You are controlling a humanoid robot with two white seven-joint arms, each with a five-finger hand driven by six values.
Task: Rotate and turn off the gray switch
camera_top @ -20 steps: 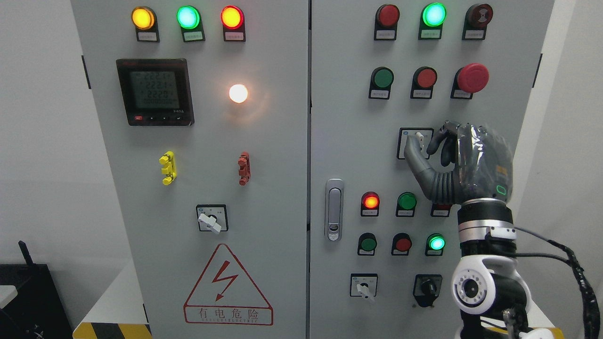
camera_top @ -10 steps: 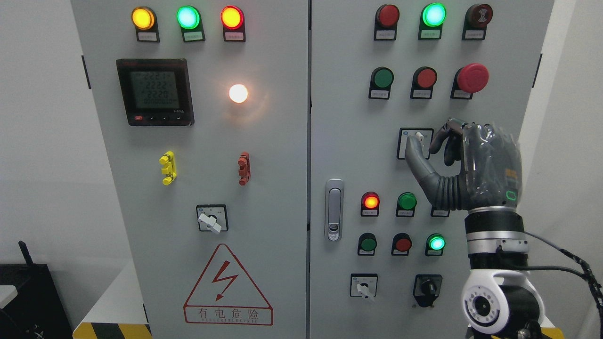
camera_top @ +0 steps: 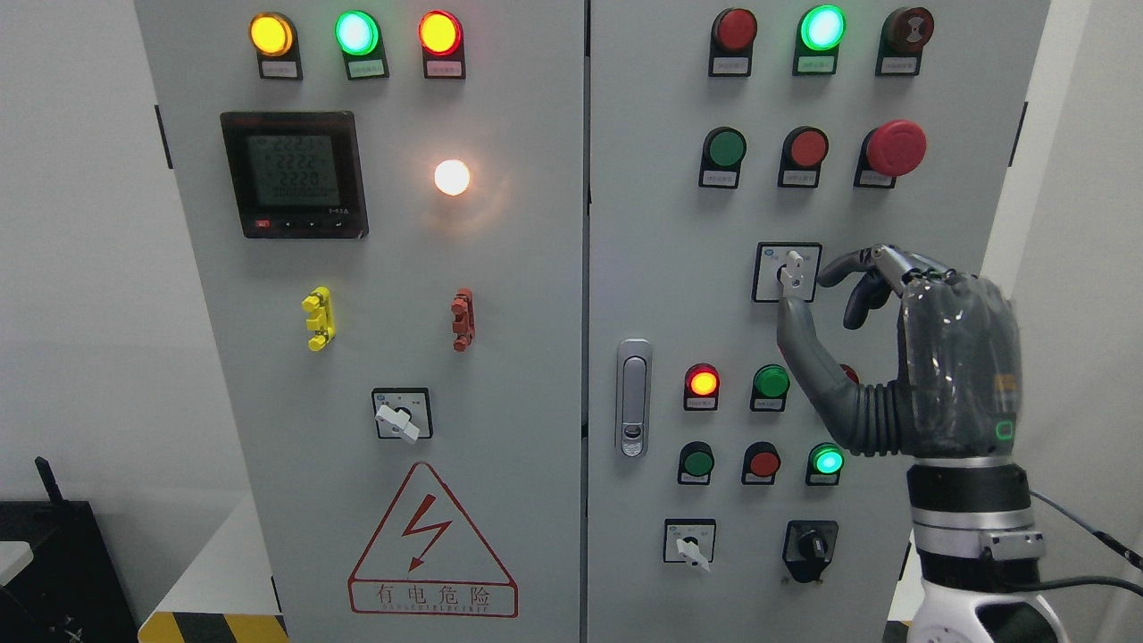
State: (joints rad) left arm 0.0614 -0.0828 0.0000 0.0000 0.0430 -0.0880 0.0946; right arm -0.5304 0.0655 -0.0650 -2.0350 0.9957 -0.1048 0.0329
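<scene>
right hand [camera_top: 902, 357] rises from the lower right of the head view, its dark fingers relaxed and parted, gripping nothing — the thumb tip sits just under the gray switch [camera_top: 791, 268] and the index finger [camera_top: 848, 265] reaches toward it from the right, whether either touches it is hard to tell. the switch lever stands nearly upright on its square plate, mid-height on the right door of the cabinet [camera_top: 536, 402].

from the left: a black box [camera_top: 54, 572] sits low at the picture's edge. on the left door, three lit lamps run along the top — yellow lamp [camera_top: 270, 34], green lamp [camera_top: 356, 33], red lamp [camera_top: 439, 33]. below them is a digital meter [camera_top: 294, 174] with a glowing white lamp [camera_top: 452, 177] to its right. lower down are a yellow clip [camera_top: 318, 319] and a red clip [camera_top: 462, 320], then a white-handled selector [camera_top: 401, 414] tilted down to the right, and a red triangular warning sign [camera_top: 432, 540].

a silver door latch [camera_top: 633, 397] stands just right of the seam. the right door carries rows of round buttons and lamps, a red mushroom button [camera_top: 896, 147] at the upper right, a lit red indicator [camera_top: 703, 382] left of the thumb, a lit green indicator [camera_top: 828, 462] under the hand, and two small selectors near the bottom, one white [camera_top: 689, 542] and one black [camera_top: 811, 542].
</scene>
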